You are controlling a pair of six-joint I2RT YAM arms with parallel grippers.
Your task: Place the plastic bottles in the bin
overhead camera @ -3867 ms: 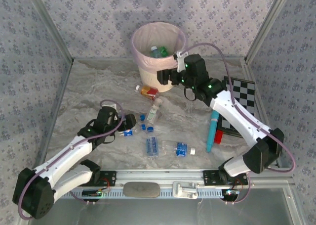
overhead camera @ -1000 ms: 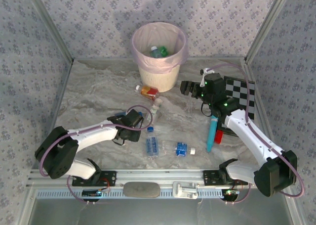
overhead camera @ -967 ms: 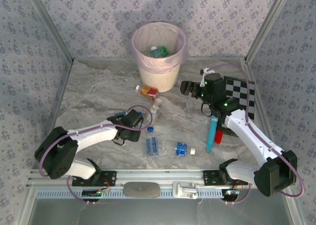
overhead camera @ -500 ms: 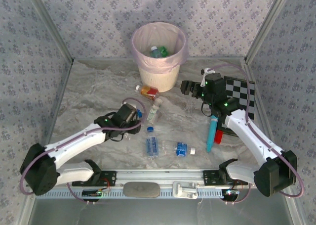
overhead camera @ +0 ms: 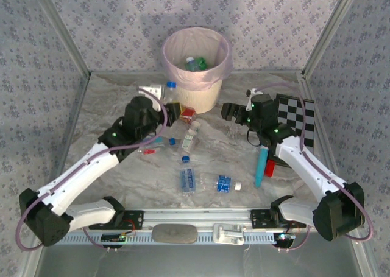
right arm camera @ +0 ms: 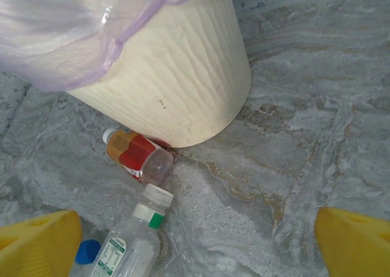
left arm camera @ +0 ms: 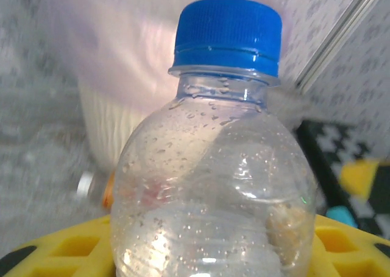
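Note:
My left gripper (overhead camera: 164,103) is shut on a clear plastic bottle (left arm camera: 213,185) with a blue cap (left arm camera: 227,30), held upright in the air just left of the bin (overhead camera: 196,70). The cream bin with its pink bag (left arm camera: 116,76) is blurred behind the bottle. It holds a few bottles (overhead camera: 196,63). My right gripper (overhead camera: 228,111) hangs open to the right of the bin, yellow fingertips (right arm camera: 36,246) wide apart over bare table. An orange-red labelled bottle (right arm camera: 134,155) lies against the bin's foot, with a white-capped bottle (right arm camera: 131,240) beside it.
More bottles lie in the middle of the table (overhead camera: 187,179), (overhead camera: 224,183), some with blue caps (overhead camera: 172,141). A turquoise stick (overhead camera: 261,161) and a chequered board (overhead camera: 295,122) lie at the right. Patterned walls close in the table on three sides.
My left arm has risen from the table and swung toward the bin with the blue-capped bottle in its jaws. The right arm has sunk and moved off to the right.

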